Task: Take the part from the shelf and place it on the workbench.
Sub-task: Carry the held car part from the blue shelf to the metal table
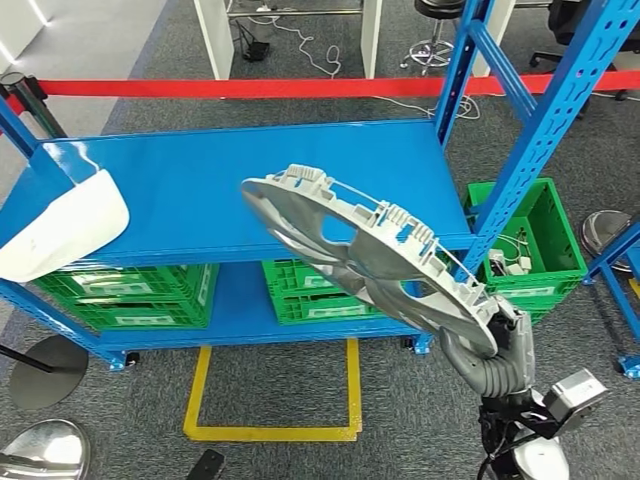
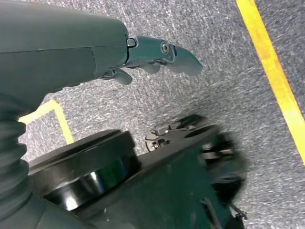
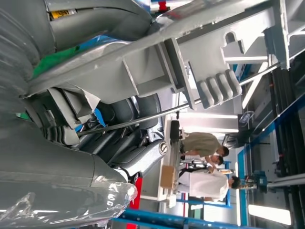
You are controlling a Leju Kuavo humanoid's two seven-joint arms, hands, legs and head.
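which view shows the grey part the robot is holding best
The head view: the whole grey part shows there, tilted above the blue shelf, with the right hand gripping its lower end. The right wrist view shows only a close piece of its ribbed underside. The left wrist view shows floor and the left hand.

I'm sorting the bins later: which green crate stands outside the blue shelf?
The green crate on the floor to the right of the blue shelf, holding white items. The other green crates sit on its lower level.

One grey part (image 1: 362, 240), one white part (image 1: 64, 225), and seemingly four green crates (image 1: 124, 290) under one shelf (image 1: 189, 190).
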